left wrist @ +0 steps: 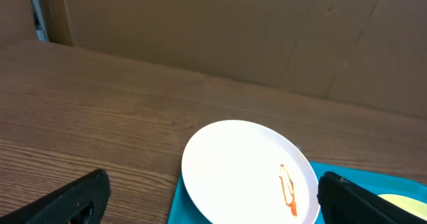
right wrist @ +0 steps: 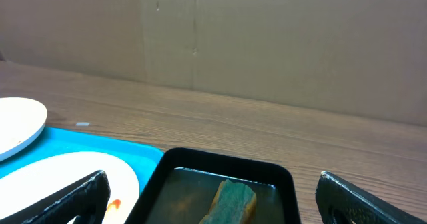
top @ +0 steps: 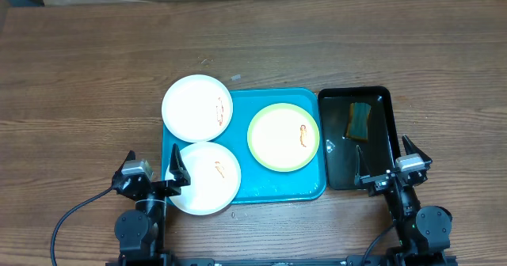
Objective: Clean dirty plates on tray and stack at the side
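Overhead, three plates sit on the blue tray point(top: 257, 188) on the table point(top: 95, 76). One white plate point(top: 194, 108) hangs over the tray's far left corner. Another white plate point(top: 207, 188) hangs over its near left corner. The green-rimmed plate point(top: 277, 139) lies on the right part. Each has an orange smear. Just right, a black tray point(top: 374, 153) holds a sponge point(top: 360, 121). The left jaws and right jaws are wide open, holding nothing.
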Motion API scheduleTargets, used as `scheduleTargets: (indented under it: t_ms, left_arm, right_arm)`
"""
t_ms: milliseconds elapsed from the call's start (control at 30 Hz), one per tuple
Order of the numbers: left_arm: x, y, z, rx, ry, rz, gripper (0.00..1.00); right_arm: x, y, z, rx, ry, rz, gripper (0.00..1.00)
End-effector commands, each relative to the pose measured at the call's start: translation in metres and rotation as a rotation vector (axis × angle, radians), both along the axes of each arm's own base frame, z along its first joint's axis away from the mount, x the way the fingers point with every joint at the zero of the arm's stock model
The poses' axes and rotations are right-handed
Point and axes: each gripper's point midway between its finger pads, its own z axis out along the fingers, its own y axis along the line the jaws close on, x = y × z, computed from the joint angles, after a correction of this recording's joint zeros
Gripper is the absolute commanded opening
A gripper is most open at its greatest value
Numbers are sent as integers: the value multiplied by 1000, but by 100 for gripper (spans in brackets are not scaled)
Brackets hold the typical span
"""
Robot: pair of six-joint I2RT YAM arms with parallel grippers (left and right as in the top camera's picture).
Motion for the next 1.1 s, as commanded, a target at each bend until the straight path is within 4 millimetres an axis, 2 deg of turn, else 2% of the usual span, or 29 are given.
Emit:
scheduleTargets:
  t_ms: [0,767,1067]
  left_arm:
    - [0,-3,-1,18,3,-18,100]
    - [0,-3,-2,18,5,-17,100]
    - [1,-3,4,19,-18,-15,100]
  right_arm:
    - [1,-2,-2,1,-4,-10,100]
    - [1,-2,-2,1,-4,-10,100]
    - [1,-2,-2,1,-4,-10,100]
